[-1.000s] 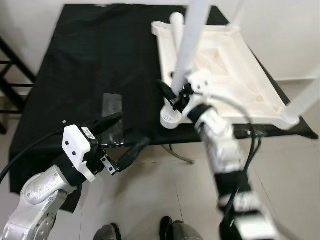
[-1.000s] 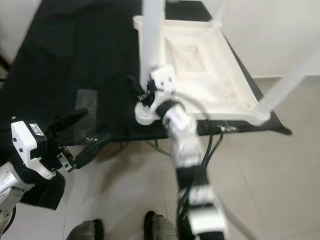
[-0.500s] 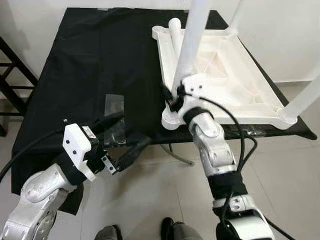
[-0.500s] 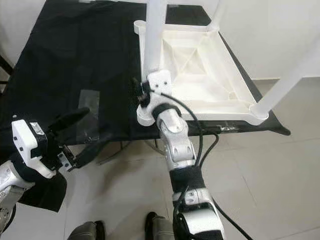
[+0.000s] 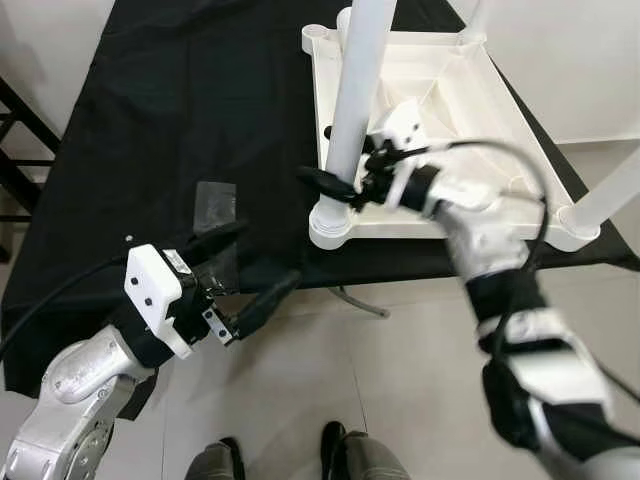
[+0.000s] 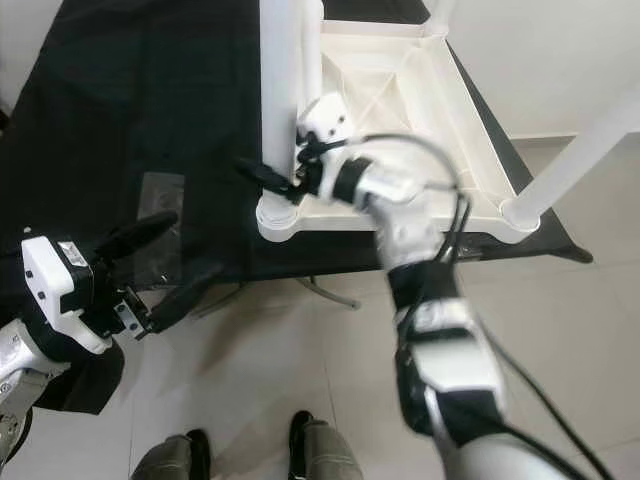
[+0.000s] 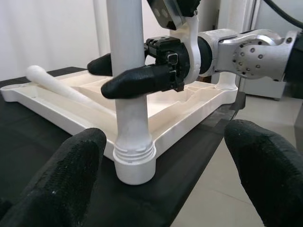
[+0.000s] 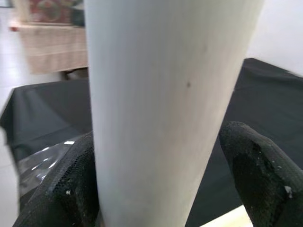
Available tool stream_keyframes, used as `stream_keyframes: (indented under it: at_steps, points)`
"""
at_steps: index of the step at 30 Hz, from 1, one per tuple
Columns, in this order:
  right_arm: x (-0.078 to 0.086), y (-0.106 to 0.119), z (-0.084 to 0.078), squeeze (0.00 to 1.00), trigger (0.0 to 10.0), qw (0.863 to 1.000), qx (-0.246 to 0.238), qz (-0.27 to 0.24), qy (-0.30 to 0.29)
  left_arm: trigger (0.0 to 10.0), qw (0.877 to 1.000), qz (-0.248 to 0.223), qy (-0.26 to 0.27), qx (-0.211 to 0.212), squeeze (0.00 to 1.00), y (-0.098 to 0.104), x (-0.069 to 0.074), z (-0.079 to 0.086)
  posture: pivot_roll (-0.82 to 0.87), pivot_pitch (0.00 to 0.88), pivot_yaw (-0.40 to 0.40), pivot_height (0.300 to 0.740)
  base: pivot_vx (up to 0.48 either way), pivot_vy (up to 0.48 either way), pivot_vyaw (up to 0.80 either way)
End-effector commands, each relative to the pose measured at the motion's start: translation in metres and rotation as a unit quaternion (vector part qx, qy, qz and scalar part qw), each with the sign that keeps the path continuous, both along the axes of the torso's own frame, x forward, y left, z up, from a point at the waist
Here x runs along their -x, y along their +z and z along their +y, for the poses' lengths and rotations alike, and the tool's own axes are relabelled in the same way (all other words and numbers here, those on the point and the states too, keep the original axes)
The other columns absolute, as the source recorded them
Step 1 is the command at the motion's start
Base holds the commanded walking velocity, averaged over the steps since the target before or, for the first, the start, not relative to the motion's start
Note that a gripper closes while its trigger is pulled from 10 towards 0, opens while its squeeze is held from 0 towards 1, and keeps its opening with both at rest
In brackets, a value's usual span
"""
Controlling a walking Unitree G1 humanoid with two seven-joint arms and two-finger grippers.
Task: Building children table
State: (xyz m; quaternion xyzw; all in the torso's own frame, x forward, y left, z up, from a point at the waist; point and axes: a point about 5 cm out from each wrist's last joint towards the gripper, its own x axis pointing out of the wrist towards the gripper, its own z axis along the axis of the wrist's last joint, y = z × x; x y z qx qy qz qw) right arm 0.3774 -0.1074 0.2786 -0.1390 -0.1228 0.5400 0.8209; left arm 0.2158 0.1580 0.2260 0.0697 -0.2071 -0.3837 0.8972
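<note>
- The white plastic children's table top [image 5: 440, 120] lies upside down on the right half of the black cloth-covered work table [image 5: 190, 130], near its front edge; a white tubular leg [image 5: 352, 110] stands upright in the near-left corner socket [image 5: 330, 222], with its threaded collar showing just above the socket in the left wrist view.
- The right gripper [image 5: 345, 185] is open around that leg low down, one black finger [image 7: 142, 81] on each side of the tube, as the left wrist view shows plainly; compared with half a second ago the right arm now reaches in from the right rather than from the near side, so the wrist has swung round the leg with its fingers open; I judge this to be a swing to take a new grip on the leg, though how far it is seated cannot be told.
- The left gripper [image 5: 245, 278] hovers at the near edge of the work table, left of the socket, its fingers spread apart and holding nothing; it has kept this place over the last second.
- Another white leg [image 5: 605, 195] stands in the near-right corner, and a loose white leg [image 7: 61, 87] lies inside the far-left part of the top.
- A clear plastic sheet [image 5: 215, 205] lies on the cloth left of the top.
- Shoes of a person [image 5: 350, 462] show on the pale tiled floor [image 5: 400, 390].
</note>
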Motion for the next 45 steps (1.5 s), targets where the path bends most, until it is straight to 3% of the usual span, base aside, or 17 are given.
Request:
stream_keyframes:
  at_steps: [1, 5, 6, 7, 8, 19, 25, 27, 28, 30, 33, 39, 40, 41, 42, 43, 45]
  points:
    - [0.0, -0.007, 0.005, 0.0, 10.0, 1.0, 0.007, 0.014, 0.025, 10.0, 1.0, 0.001, -0.006, 0.005, 0.0, -0.001, 0.003, -0.003, 0.07, 0.262, -0.108, 0.74, 0.0, 0.0, 0.0]
    - [0.001, -0.006, 0.009, 0.0, 10.0, 0.998, 0.014, 0.026, 0.063, 10.0, 1.0, 0.001, -0.005, 0.004, 0.0, 0.0, 0.003, -0.003, 0.08, 0.258, -0.11, 0.74, 0.0, 0.0, 0.0]
    - [0.001, -0.005, 0.011, 0.0, 7.6, 0.996, 0.018, 0.028, 0.077, 10.0, 1.0, 0.001, -0.004, 0.003, 0.0, 0.0, 0.004, -0.003, 0.08, 0.258, -0.11, 0.74, 0.0, 0.0, 0.0]
    - [0.001, -0.005, 0.011, 0.0, 7.6, 0.996, 0.018, 0.028, 0.077, 10.0, 1.0, 0.001, -0.004, 0.003, 0.0, 0.0, 0.004, -0.003, 0.08, 0.258, -0.11, 0.74, 0.0, 0.0, 0.0]
    - [0.0, -0.005, 0.011, 0.0, 0.0, 0.996, 0.018, 0.03, 0.08, 10.0, 1.0, 0.001, -0.004, 0.003, 0.0, 0.0, 0.004, -0.003, 0.08, 0.257, -0.111, 0.74, 0.0, 0.0, 0.0]
    - [-0.002, -0.01, 0.0, 0.0, 0.0, 0.995, 0.019, 0.036, 0.092, 10.0, 1.0, 0.002, -0.004, 0.005, 0.0, -0.001, 0.004, -0.003, 0.07, 0.26, -0.111, 0.74, 0.0, 0.0, 0.0]
    - [-0.007, -0.02, -0.01, 0.0, 0.0, 1.0, 0.009, 0.019, -0.007, 10.0, 1.0, 0.002, -0.005, 0.005, 0.0, -0.001, 0.004, -0.002, 0.06, 0.269, -0.12, 0.74, 0.0, 0.0, 0.0]
    - [-0.012, -0.042, -0.013, 0.0, 0.0, 0.982, -0.073, 0.041, -0.172, 10.0, 1.0, 0.002, -0.007, 0.011, 0.0, 0.0, 0.005, -0.002, 0.05, 0.28, -0.131, 0.74, 0.0, 0.0, 0.0]
    - [-0.011, -0.06, -0.016, 0.0, 0.0, 0.952, -0.097, 0.045, -0.285, 10.0, 1.0, 0.002, -0.008, 0.012, 0.0, 0.001, 0.005, -0.001, 0.05, 0.288, -0.124, 0.74, 0.0, 0.0, 0.0]
    - [0.002, -0.088, -0.011, 0.0, 0.0, 0.931, -0.105, 0.077, -0.34, 10.0, 1.0, 0.004, -0.009, 0.01, 0.0, 0.0, 0.005, -0.002, 0.05, 0.294, -0.118, 0.74, 0.0, 0.0, 0.0]
    - [0.026, -0.127, 0.009, 0.0, 0.0, 0.925, -0.086, 0.14, -0.344, 10.0, 1.0, 0.006, -0.011, 0.006, 0.0, -0.001, 0.004, -0.003, 0.05, 0.283, -0.112, 0.74, 0.0, 0.0, 0.0]
    - [0.006, -0.104, 0.002, 0.0, 0.0, 0.926, -0.097, 0.103, -0.351, 10.0, 1.0, 0.004, -0.009, 0.002, 0.0, 0.0, 0.002, -0.001, 0.05, 0.268, -0.112, 0.74, 0.0, 0.0, 0.0]
    - [0.002, -0.099, 0.003, 0.0, 6.6, 0.931, -0.09, 0.1, -0.341, 10.0, 1.0, 0.004, -0.008, 0.001, 0.0, -0.001, 0.002, -0.001, 0.05, 0.267, -0.113, 0.74, 0.0, 0.0, 0.0]
    - [0.002, -0.099, 0.003, 0.0, 6.6, 0.931, -0.09, 0.1, -0.341, 10.0, 1.0, 0.004, -0.008, 0.001, 0.0, -0.001, 0.002, -0.001, 0.05, 0.267, -0.113, 0.74, 0.0, 0.0, 0.0]
    - [0.001, -0.092, 0.006, 0.0, 10.0, 0.933, -0.084, 0.098, -0.336, 10.0, 1.0, 0.004, -0.006, -0.001, 0.0, -0.001, 0.001, 0.0, 0.06, 0.264, -0.109, 0.74, 0.0, 0.0, 0.0]
    - [0.003, -0.089, 0.009, 0.48, 10.0, 0.939, -0.077, 0.095, -0.321, 10.0, 1.0, 0.004, -0.005, -0.002, 0.0, -0.001, 0.001, 0.0, 0.06, 0.263, -0.108, 0.74, 0.0, 0.0, 0.0]
    - [0.005, -0.087, 0.011, 0.48, 10.0, 0.943, -0.073, 0.092, -0.312, 10.0, 1.0, 0.004, -0.005, -0.002, 0.0, -0.001, 0.001, 0.0, 0.06, 0.263, -0.108, 0.74, 0.0, 0.0, 0.0]
